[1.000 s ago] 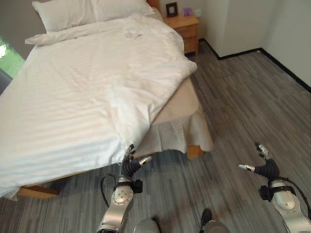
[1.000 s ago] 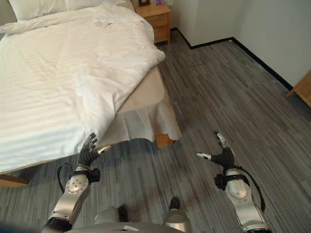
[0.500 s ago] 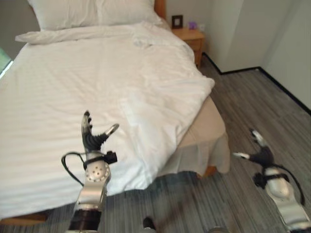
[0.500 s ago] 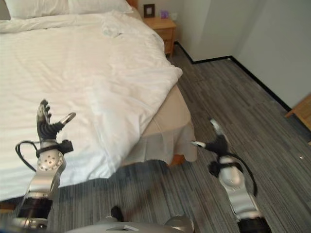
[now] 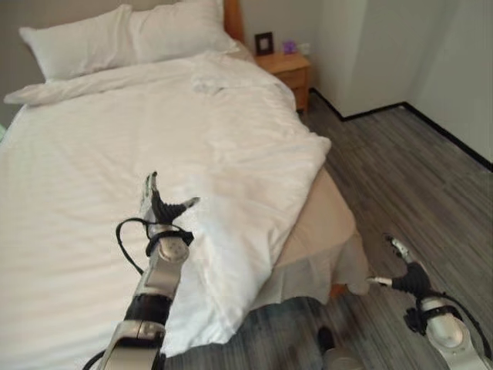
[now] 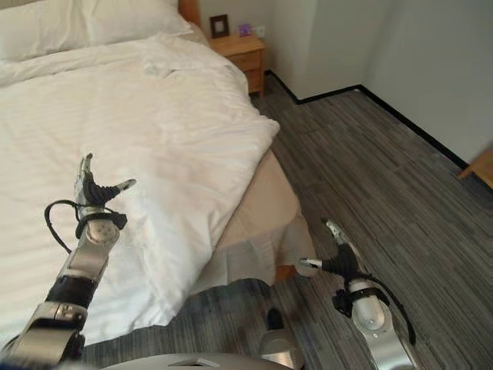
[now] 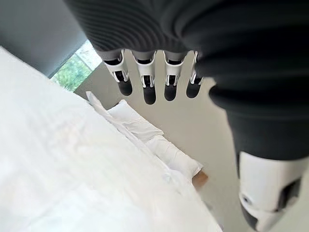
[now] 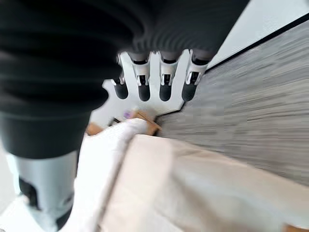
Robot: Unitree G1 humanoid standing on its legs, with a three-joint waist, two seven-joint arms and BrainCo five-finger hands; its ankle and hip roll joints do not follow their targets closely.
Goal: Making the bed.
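Pillows [image 5: 127,37], white and plump, are lying at the head of the bed beside a small wooden nightstand [image 5: 286,68]. The left hand [image 5: 160,211] is hovering above the rumpled white striped duvet [image 5: 139,154], its fingers [image 7: 145,79] straight and spread, holding nothing. The duvet's near corner is hanging over the beige bed skirt [image 5: 323,239]. The right hand [image 6: 339,258] is hanging over the grey wood-grain floor [image 6: 400,193] beside the bed, fingers [image 8: 164,79] apart and empty.
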